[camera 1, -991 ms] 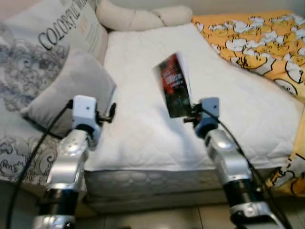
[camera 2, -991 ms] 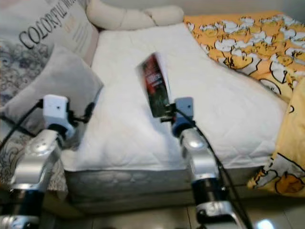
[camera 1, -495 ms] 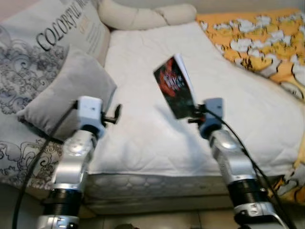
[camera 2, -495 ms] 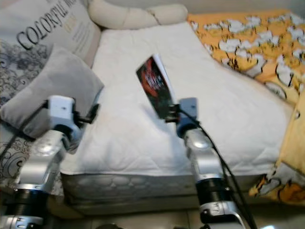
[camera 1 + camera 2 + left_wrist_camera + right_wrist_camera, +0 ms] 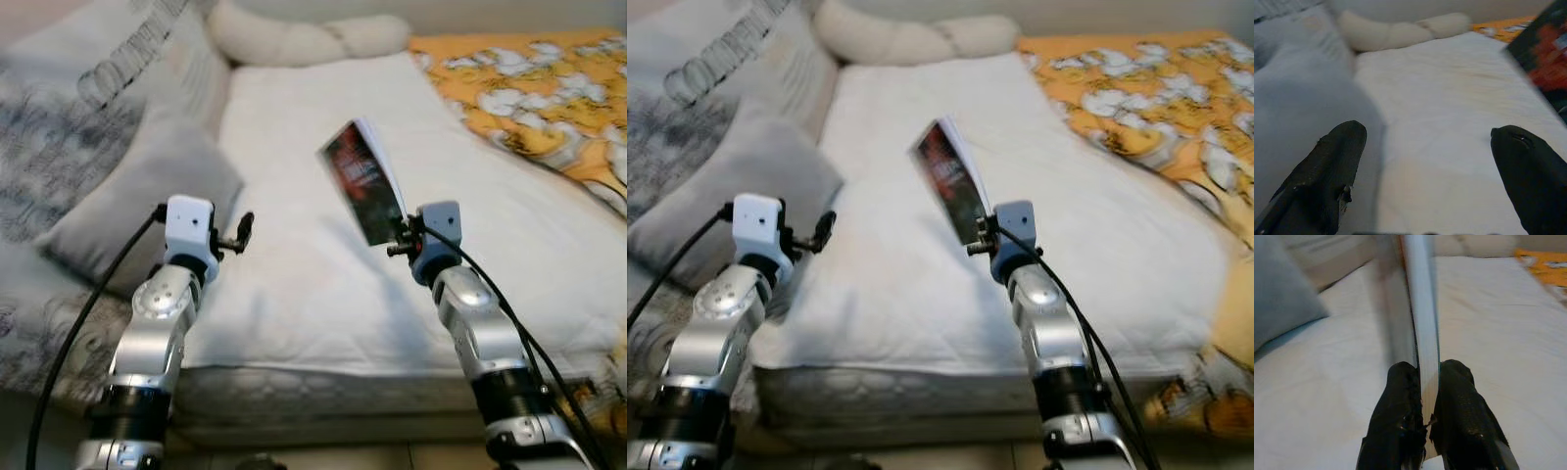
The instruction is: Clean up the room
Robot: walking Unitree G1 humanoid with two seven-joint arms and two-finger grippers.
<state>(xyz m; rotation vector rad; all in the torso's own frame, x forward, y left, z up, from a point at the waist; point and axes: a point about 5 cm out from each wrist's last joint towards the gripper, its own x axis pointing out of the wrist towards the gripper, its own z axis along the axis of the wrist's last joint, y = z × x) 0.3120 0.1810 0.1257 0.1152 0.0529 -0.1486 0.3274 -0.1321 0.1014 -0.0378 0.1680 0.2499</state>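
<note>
A book point(image 5: 361, 179) with a dark red and black cover stands tilted in the air above the white mattress point(image 5: 323, 284). My right gripper point(image 5: 397, 239) is shut on the book's lower edge; in the right wrist view its two fingers point(image 5: 1400, 421) pinch the white page block point(image 5: 1422, 328). My left gripper point(image 5: 243, 231) is held up over the mattress's left side, beside a grey pillow point(image 5: 147, 196). In the left wrist view its fingers point(image 5: 1327, 166) stand wide open with nothing between them.
A large printed cushion point(image 5: 88, 108) leans at the left behind the grey pillow. A cream bolster point(image 5: 304, 39) lies along the head of the bed. An orange duck-patterned blanket point(image 5: 529, 88) covers the right side. The mattress edge faces me, low in the view.
The camera has shifted and blurred slightly. The book stays held in my right gripper, leaning a little differently. The left gripper stays open near the grey pillow.
</note>
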